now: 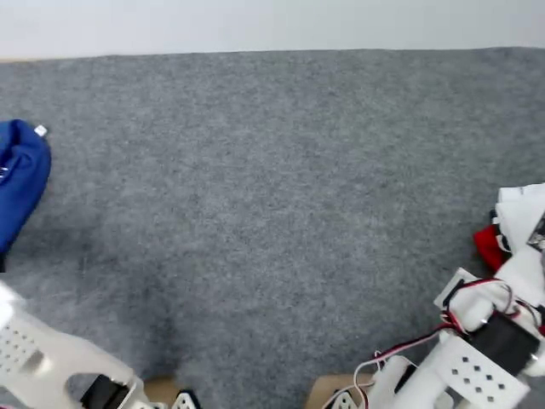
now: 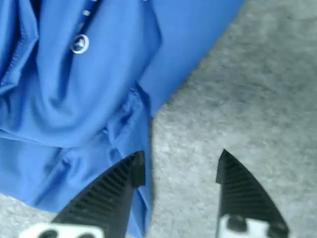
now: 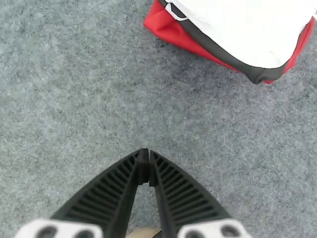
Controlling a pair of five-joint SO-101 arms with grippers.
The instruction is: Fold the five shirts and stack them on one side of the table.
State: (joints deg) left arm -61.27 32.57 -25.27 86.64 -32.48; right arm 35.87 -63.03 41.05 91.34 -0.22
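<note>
Blue shirt (image 2: 74,89) is spanned at its edge by the wide-open left gripper (image 2: 181,154), while the right gripper (image 3: 147,153) is held closed above grey mat (image 3: 74,99).

A single shirt (image 1: 19,183) lies at the left edge of the mat (image 1: 272,213) and a pile of shirts (image 1: 515,226) at the right edge, one on another, the two well apart. The left gripper (image 2: 181,163) straddles the single shirt's edge, and the right gripper (image 3: 146,158) is above the mat near the pile.

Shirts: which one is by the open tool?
The blue shirt, beside the left tool, whose jaws stand apart. The white shirt, lying on the red shirt, is near the right tool, which is shut.
</note>
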